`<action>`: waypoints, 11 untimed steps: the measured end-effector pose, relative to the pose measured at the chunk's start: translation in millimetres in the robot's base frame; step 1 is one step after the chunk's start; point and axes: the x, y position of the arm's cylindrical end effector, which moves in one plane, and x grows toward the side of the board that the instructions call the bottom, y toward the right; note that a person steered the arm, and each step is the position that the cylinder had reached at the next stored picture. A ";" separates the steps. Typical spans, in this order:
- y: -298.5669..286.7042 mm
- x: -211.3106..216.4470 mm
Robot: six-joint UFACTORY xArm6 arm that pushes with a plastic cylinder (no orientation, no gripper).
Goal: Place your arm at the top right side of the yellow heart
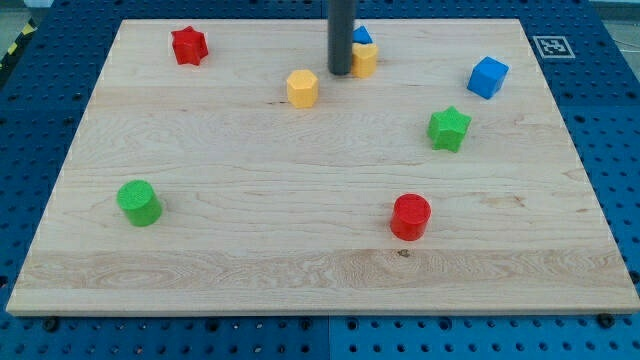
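The yellow heart (365, 60) lies near the view's top, just right of centre, with its left part hidden behind the rod. My tip (340, 73) rests on the board right against the heart's left side, slightly below it. A small blue block (362, 35) sits directly above the heart and touches it; its shape cannot be made out. A yellow hexagonal block (302, 88) lies to the lower left of my tip, apart from it.
A red star (188, 46) is at the top left. A blue cube (487, 77) is at the upper right, with a green star (449, 129) below it. A green cylinder (139, 203) is at the lower left and a red cylinder (410, 217) at the lower right. The wooden board (250, 170) ends at the top just above the blocks.
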 end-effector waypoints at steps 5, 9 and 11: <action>170.8 -18.3; 87.9 -57.9; 6.3 -23.1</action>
